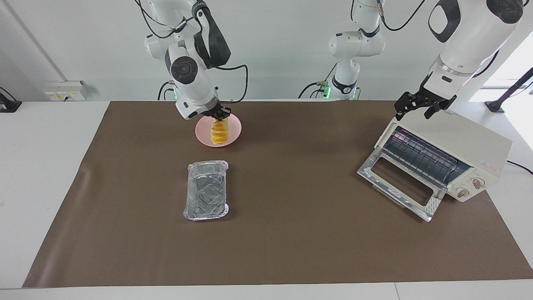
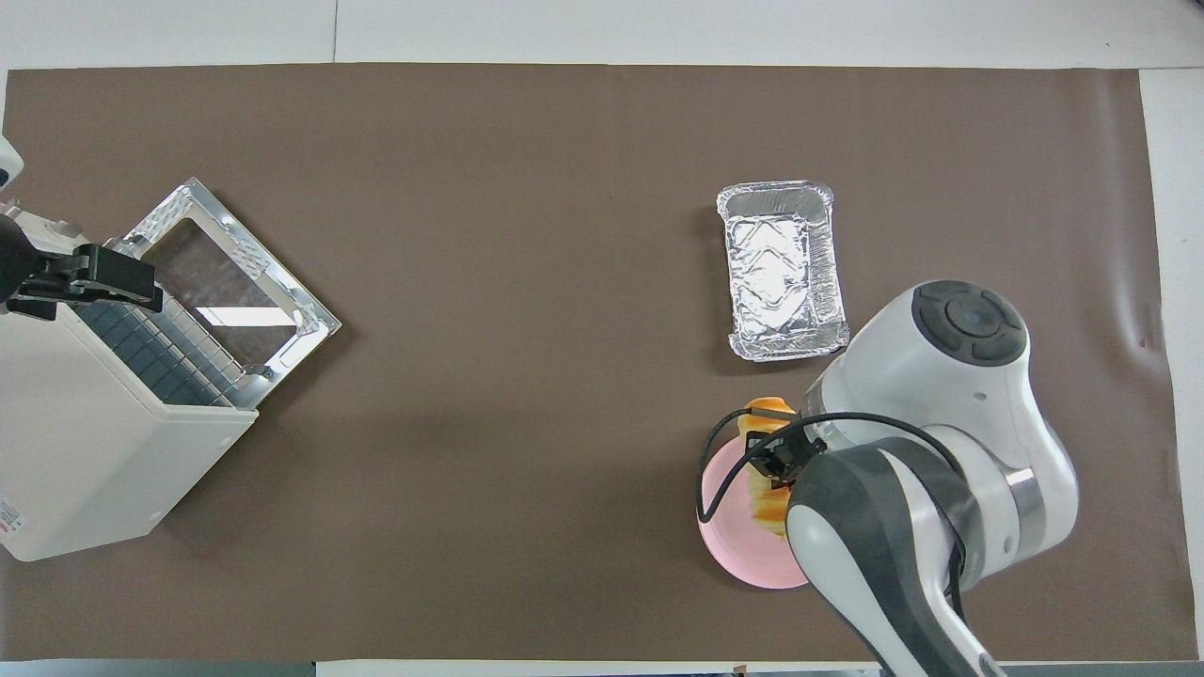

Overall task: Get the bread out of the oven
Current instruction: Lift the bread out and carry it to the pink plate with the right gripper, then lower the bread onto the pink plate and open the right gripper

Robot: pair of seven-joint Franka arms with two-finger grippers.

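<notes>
While the bread [image 1: 219,132] is gripped around its middle by the right gripper [image 1: 219,115] over the pink plate [image 1: 233,131], it could topple off if released tilted; the left gripper [image 1: 418,107] is held open over the oven [image 1: 462,143].

In the overhead view the right arm covers part of the plate [image 2: 729,527] and most of the bread [image 2: 764,498], and we cannot see the right claw [image 2: 773,461] clearly under its wrist and cable. In the facing view the bread's [image 1: 219,132] upper end is hidden by that claw [image 1: 220,114], so we cannot make out how it grips. The oven [image 2: 94,451] is cut off by the overhead picture's edge, as is the left arm; only its claw [image 2: 118,277] shows. We cannot see into the oven's [image 1: 458,146] cavity past the rack. Its logo is too small to read.
</notes>
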